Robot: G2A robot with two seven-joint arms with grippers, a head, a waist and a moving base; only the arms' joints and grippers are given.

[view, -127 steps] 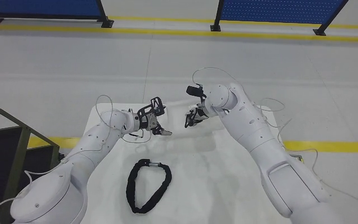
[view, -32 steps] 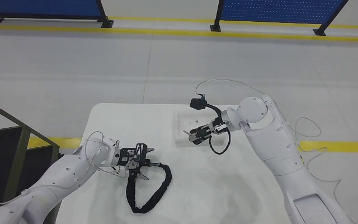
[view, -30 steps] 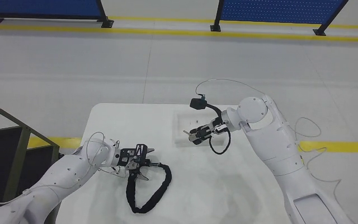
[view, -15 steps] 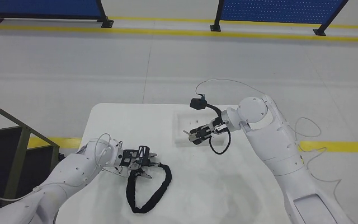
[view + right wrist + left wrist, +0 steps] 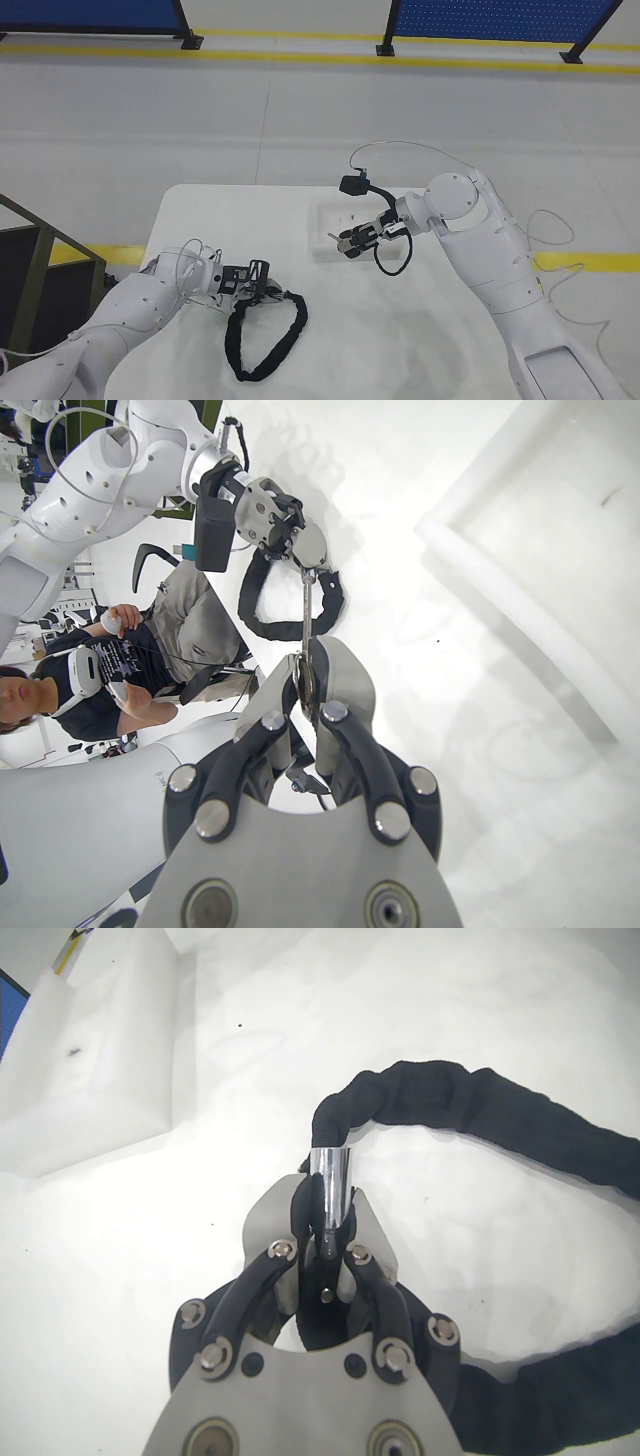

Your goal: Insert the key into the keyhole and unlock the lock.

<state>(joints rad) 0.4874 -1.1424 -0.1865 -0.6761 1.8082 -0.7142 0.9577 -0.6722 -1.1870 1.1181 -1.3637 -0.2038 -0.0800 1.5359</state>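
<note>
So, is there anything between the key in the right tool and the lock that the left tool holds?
Nothing visible. Between the key in the right tool and the lock gripped by the left tool I see just white table surface. The keyhole itself I cannot see; the left tool's fingers cover part of the lock.

The lock (image 5: 450, 1088), a chain in a black cloth sleeve, lies looped on the bench (image 5: 125, 1238), its chrome end (image 5: 330, 1188) clamped in the left pincer (image 5: 327, 1215). The slim metal key (image 5: 307, 610) juts from the right pincer (image 5: 304, 672).
</note>
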